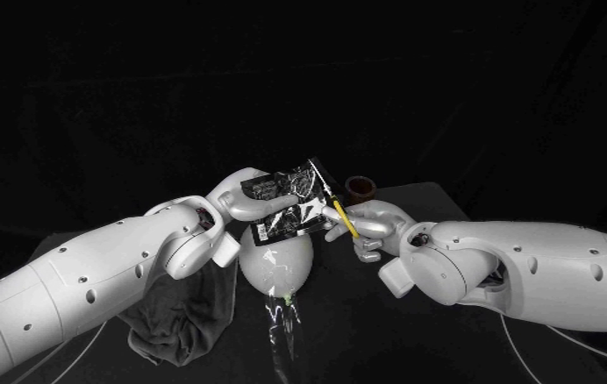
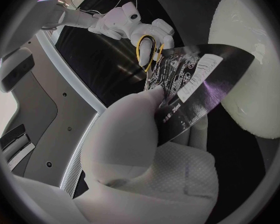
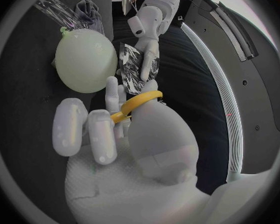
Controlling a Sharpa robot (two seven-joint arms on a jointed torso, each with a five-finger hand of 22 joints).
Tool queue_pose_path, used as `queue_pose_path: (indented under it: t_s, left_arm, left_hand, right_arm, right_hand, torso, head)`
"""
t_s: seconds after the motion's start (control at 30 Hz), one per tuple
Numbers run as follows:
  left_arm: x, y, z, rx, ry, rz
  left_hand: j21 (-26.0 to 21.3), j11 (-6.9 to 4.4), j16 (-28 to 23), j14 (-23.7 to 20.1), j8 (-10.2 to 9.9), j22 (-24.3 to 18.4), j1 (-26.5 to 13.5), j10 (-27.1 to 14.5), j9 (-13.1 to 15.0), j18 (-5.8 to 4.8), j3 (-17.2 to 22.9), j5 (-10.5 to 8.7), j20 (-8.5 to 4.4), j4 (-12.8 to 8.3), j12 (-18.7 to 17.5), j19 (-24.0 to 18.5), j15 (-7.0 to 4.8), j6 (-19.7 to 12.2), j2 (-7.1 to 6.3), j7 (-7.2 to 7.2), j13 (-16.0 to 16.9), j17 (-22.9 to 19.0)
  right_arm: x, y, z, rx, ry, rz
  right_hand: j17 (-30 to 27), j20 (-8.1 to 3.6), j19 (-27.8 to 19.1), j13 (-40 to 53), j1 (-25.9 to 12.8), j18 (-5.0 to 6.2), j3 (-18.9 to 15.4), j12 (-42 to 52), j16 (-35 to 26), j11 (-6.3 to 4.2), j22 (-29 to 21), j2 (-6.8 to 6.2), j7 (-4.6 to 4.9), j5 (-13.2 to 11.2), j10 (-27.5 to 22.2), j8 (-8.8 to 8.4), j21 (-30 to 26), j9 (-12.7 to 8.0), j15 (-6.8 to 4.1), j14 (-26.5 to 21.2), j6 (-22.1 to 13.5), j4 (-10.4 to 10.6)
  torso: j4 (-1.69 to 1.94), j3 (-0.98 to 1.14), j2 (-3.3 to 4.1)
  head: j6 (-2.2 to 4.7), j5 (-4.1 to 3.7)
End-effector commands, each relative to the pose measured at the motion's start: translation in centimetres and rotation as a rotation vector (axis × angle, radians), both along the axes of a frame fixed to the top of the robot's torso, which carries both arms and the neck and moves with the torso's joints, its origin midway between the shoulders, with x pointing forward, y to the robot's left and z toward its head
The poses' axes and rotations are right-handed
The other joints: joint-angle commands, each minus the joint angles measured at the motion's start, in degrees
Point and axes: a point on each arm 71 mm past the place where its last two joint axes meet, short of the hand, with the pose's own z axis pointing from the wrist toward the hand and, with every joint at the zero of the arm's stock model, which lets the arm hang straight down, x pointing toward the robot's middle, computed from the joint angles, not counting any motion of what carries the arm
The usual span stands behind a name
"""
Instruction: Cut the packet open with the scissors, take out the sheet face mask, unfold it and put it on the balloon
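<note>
Glossy printed packet (image 2: 190, 79); smooth, faintly shiny balloon (image 1: 278, 266); matt crumpled cloth (image 1: 183, 314) (dark); plastic-handled scissors (image 1: 339, 216).

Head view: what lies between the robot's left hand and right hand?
In the head view, the dark packet, held by the left hand; the scissors in the right hand are at its edge.

- dark glossy packet (image 1: 289, 202) with pale print (too small to read), held tilted above the table by the left hand (image 1: 243, 195)
- yellow-handled scissors (image 1: 339, 215) in the right hand (image 1: 369, 229), blades at the packet's edge
- pale inflated balloon (image 1: 278, 263), just below the packet
</note>
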Motion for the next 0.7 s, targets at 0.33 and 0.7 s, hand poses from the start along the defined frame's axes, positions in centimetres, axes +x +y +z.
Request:
queue_pose_path:
  t_s: [0.33, 0.7]
  left_arm:
    - [-0.09, -0.12, 0.06, 0.001, -0.027, -0.002]
    - [-0.18, -0.21, 0.07, 0.012, -0.041, -0.008]
  left_hand:
    - [0.37, -0.03, 0.40, -0.07, 0.22, 0.09, 0.22, 0.51, 4.12, 1.09, 0.51, 0.17, -0.25, -1.05, -0.23, 0.01, -0.50, 0.44, 0.51, -0.02, 0.03, 0.10]
    - [0.49, -0.03, 0.43, -0.09, 0.21, 0.17, 0.21, 0.52, 4.16, 1.08, 0.56, 0.17, -0.28, -1.17, -0.24, -0.05, -0.51, 0.45, 0.50, -0.02, 0.03, 0.17]
  right_arm:
    - [0.18, -0.09, 0.40, -0.011, -0.029, -0.005]
    - [0.27, 0.19, 0.36, -0.012, -0.029, -0.005]
  right_hand:
    - [0.10, -0.74, 0.43, 1.59, 0.22, -0.64, -1.50, 1.44, 0.18, -3.53, 7.26, 0.90, -0.55, -0.08, 13.04, 0.83, 0.80, 0.73, -2.13, 2.67, 1.41, -0.45]
    - [-0.76, -0.23, -0.28, 2.29, -0.93, -0.47, -1.60, -1.04, -0.28, -2.13, 6.73, -0.32, 0.94, -0.09, 8.29, -1.51, -0.37, 0.70, -1.11, 2.42, -1.78, 0.06]
  torso:
    - [-0.01, 0.02, 0.00]
    - [-0.01, 0.02, 0.01]
  head:
    - [0.22, -0.15]
    - [0.40, -0.16]
